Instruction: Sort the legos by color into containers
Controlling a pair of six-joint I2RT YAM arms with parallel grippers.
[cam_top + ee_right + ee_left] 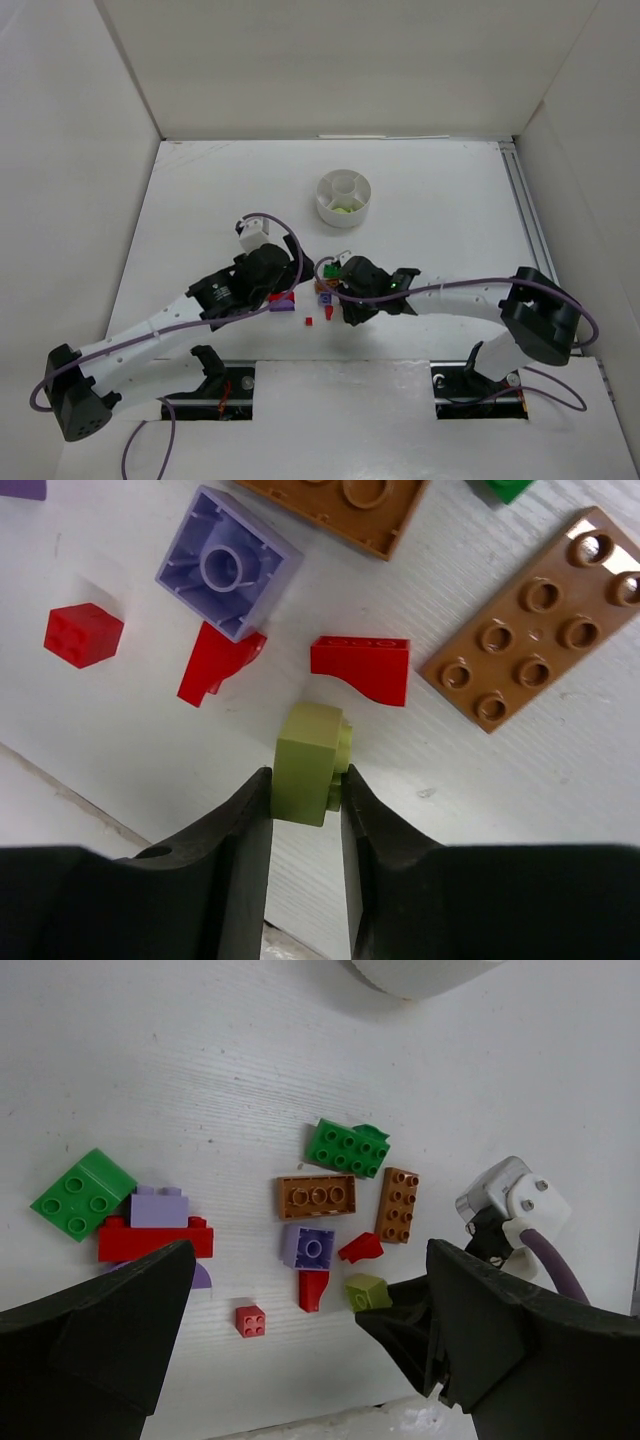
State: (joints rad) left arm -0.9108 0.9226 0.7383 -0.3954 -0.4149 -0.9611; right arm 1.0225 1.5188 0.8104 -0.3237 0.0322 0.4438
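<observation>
Right jaws: I squeeze the lime brick (312,765) on the table (560,780).
Left jaws: I hold them wide apart, over the other bricks (318,1197).

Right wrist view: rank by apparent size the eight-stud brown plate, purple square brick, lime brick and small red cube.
1. eight-stud brown plate
2. purple square brick
3. lime brick
4. small red cube

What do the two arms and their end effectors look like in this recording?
The left arm and right arm have white links, black joint housings and black bases. A purple cable loops along each. The left end effector and right end effector each have two matte black, wedge-shaped fingers.
</observation>
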